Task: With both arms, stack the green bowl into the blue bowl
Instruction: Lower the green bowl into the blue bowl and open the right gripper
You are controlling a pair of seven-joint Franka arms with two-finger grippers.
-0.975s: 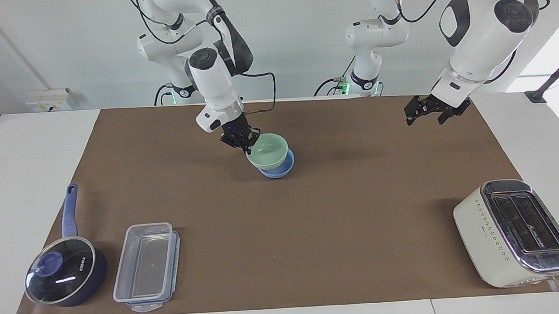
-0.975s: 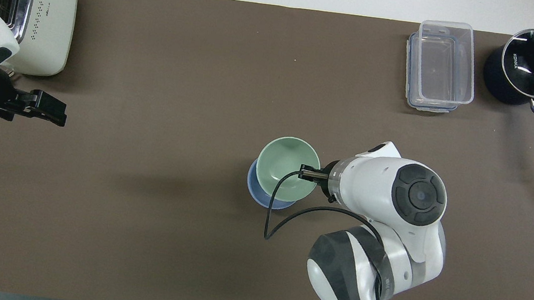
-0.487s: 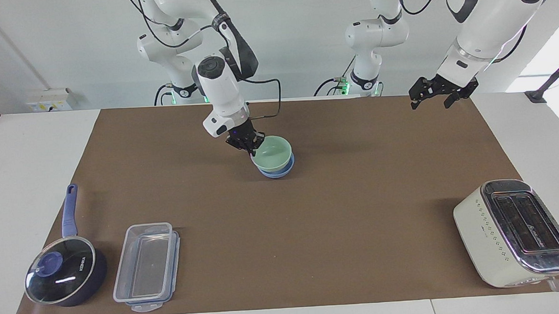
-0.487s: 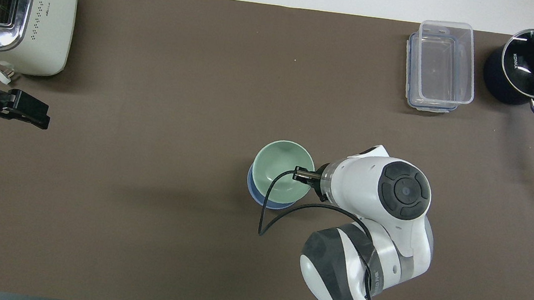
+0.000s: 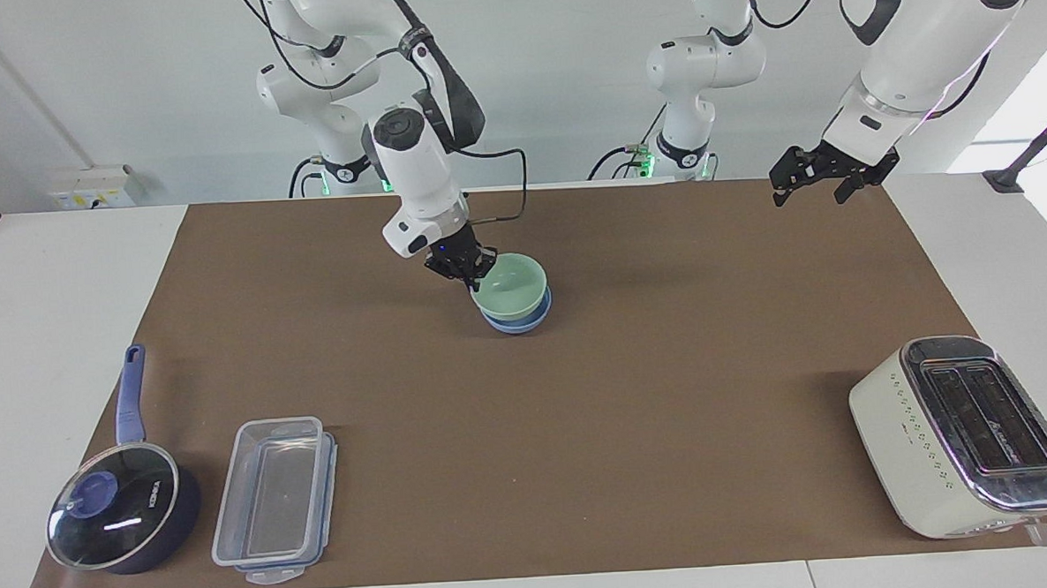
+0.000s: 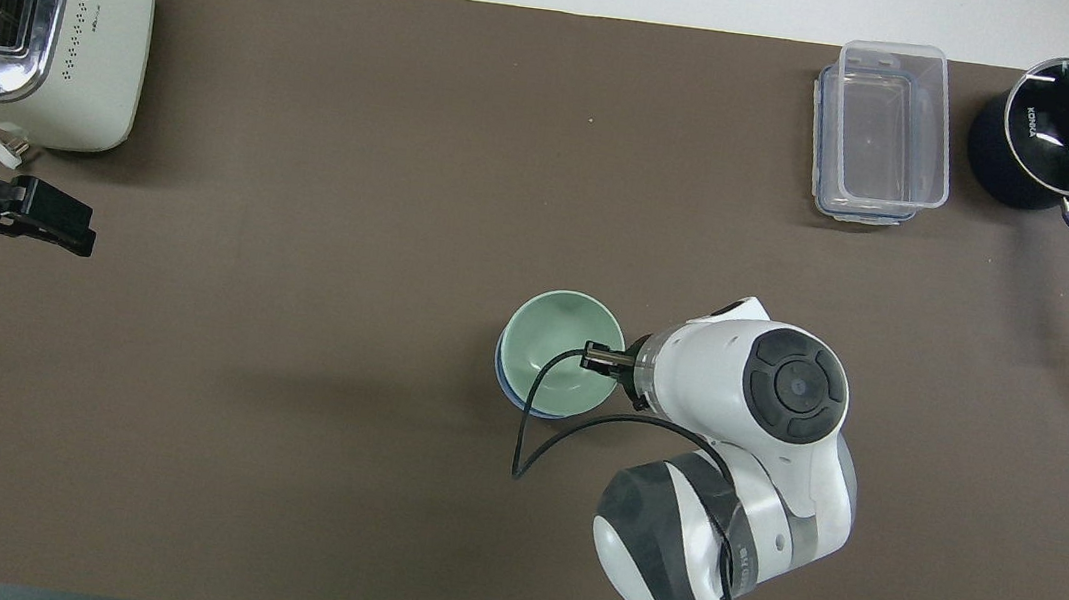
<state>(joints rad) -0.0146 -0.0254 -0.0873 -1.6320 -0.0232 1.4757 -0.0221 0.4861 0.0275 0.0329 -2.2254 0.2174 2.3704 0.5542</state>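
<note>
The green bowl is being lowered into the blue bowl on the brown mat, about midway between the arms' ends. Only a thin rim of the blue bowl shows under the green bowl from overhead. My right gripper is shut on the green bowl's rim, on the side toward the right arm's end. It also shows in the overhead view. My left gripper is open and empty, raised over the mat's edge at the left arm's end, and also shows overhead.
A cream toaster stands at the left arm's end, farther from the robots. A clear lidded container and a dark blue glass-lidded saucepan stand at the right arm's end, farther from the robots.
My right gripper has lowered the green bowl down toward the blue bowl. My left gripper has risen and drawn back toward its own end of the table.
</note>
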